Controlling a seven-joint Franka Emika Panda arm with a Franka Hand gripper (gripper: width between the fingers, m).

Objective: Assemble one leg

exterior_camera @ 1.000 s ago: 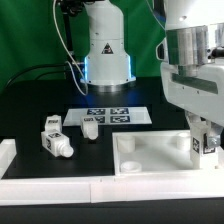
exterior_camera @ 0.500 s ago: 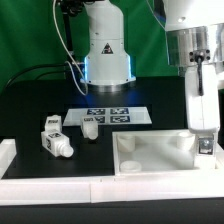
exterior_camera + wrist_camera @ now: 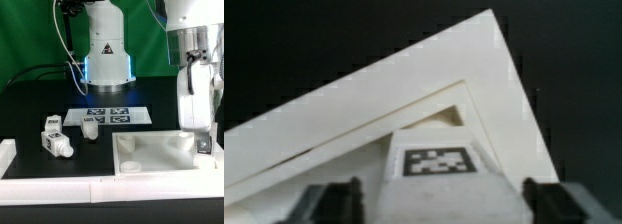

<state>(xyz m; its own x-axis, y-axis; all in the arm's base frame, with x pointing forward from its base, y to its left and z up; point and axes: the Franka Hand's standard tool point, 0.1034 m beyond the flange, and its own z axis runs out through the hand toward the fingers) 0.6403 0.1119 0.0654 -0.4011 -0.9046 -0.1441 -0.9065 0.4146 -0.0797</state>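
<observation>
My gripper lets go of the leg at its flat sides: light, stiff plastic, probably slick.

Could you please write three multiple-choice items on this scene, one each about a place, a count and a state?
1. Where is the gripper?
A. over the marker board
B. at the tray-like board's corner on the exterior view's right
C. beside the loose legs on the exterior view's left

2. How many legs lie loose on the table on the exterior view's left?
A. three
B. four
C. none

3. What stands between the gripper's fingers in the wrist view?
A. nothing
B. a black cable
C. a tagged white leg

Answers: 1 B, it hangs at the tray-like board there. 2 A, one leg and two more legs. 3 C, the tagged leg sits between them.
</observation>
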